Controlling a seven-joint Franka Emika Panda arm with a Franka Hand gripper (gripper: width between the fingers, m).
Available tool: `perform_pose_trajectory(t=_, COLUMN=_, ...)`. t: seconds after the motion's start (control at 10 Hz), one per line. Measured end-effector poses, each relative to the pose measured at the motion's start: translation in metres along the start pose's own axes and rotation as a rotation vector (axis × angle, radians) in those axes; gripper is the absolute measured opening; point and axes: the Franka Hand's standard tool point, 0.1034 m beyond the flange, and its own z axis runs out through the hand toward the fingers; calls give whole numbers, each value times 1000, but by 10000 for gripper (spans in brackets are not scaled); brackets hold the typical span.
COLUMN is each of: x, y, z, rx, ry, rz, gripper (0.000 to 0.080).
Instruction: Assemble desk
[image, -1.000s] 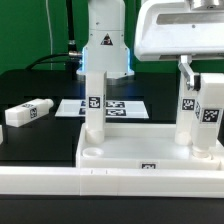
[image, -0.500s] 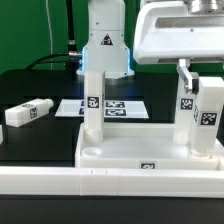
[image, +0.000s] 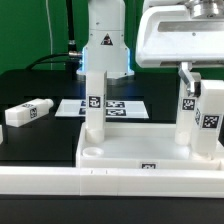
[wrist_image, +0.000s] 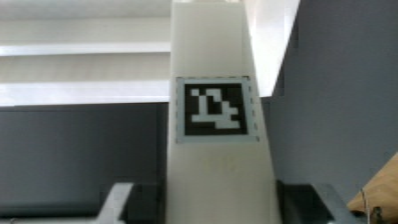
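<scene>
The white tabletop lies rim up at the front. One white tagged leg stands upright in its socket on the exterior view's left. A second leg stands at the right. My gripper is shut on a third tagged leg, held upright over the tabletop's right corner, close beside the second leg. In the wrist view this leg fills the gap between my fingers, and my gripper clamps its sides. Whether its foot sits in the socket is hidden.
A loose tagged leg lies on the black table at the exterior view's left. The marker board lies flat behind the tabletop. A long white rail runs along the front. The arm's base stands at the back.
The held leg and its tag have shifted slightly downward at the right corner. The other legs and the tabletop have not moved.
</scene>
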Motion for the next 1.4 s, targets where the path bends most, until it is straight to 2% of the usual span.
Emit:
perform_pose_trajectory(t=0.4, x=-1, y=-2, z=0, rx=-12, ry=108, rz=-11, gripper=291)
perform_pose_trajectory(t=0.7, x=-3, y=-2, z=2, rx=-11, ry=88, rz=-11, gripper=295)
perform_pose_trajectory(t=0.9, x=2, y=6, z=-1, rx=-15, ry=86, rz=-18, gripper=609)
perform_pose_trajectory(t=1.2, x=12, y=5, z=-11, rx=-3, ry=73, rz=-5, gripper=646)
perform_pose_trajectory(t=1.4, x=23, y=11, z=-18, rx=1, ry=58, rz=-3, gripper=649)
